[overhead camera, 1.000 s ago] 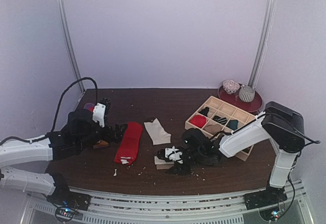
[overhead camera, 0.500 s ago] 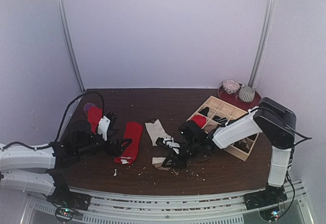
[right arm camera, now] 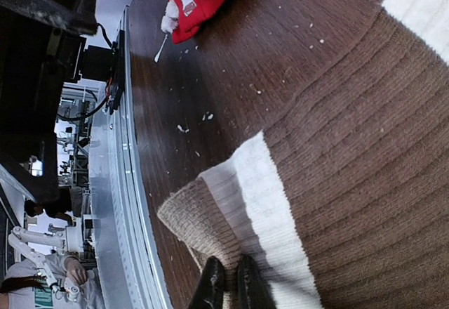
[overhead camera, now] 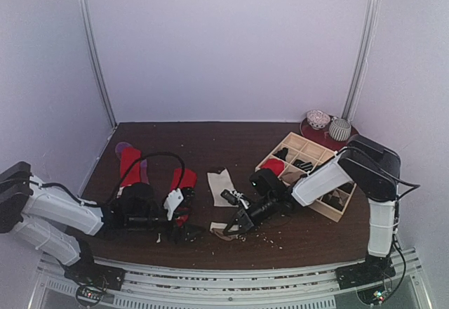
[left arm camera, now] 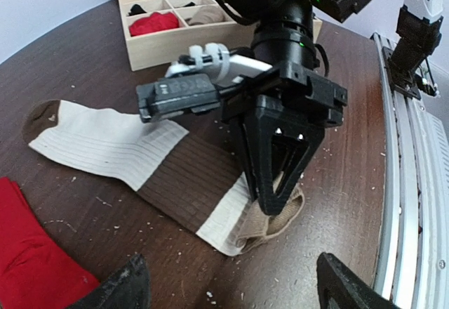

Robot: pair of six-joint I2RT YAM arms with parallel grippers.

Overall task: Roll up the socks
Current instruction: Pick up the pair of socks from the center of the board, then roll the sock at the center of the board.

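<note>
A cream, brown and beige striped sock (overhead camera: 222,182) lies flat mid-table; it also shows in the left wrist view (left arm camera: 175,175) and the right wrist view (right arm camera: 351,154). My right gripper (overhead camera: 236,227) is shut on its beige end (right arm camera: 203,225), which is lifted and folded at the near side; its tips (right arm camera: 228,288) pinch the fabric, also seen in the left wrist view (left arm camera: 275,196). My left gripper (overhead camera: 188,230) is open and empty, low over the table just left of that end, fingers (left arm camera: 130,288) wide apart. A red sock (overhead camera: 184,180) with white at its near end lies beside it. A red sock with purple (overhead camera: 129,161) lies far left.
A pale wooden grid tray (overhead camera: 335,160) holding rolled socks stands at the right, behind my right arm. A dark red plate (overhead camera: 351,140) with two patterned bowls sits at the back right. White lint specks dot the table. The metal rail (overhead camera: 245,270) runs along the near edge.
My left arm has swung down and right, bringing its open gripper beside the sock's near end and uncovering the red-purple sock. My right gripper has drawn the beige end a little nearer.
</note>
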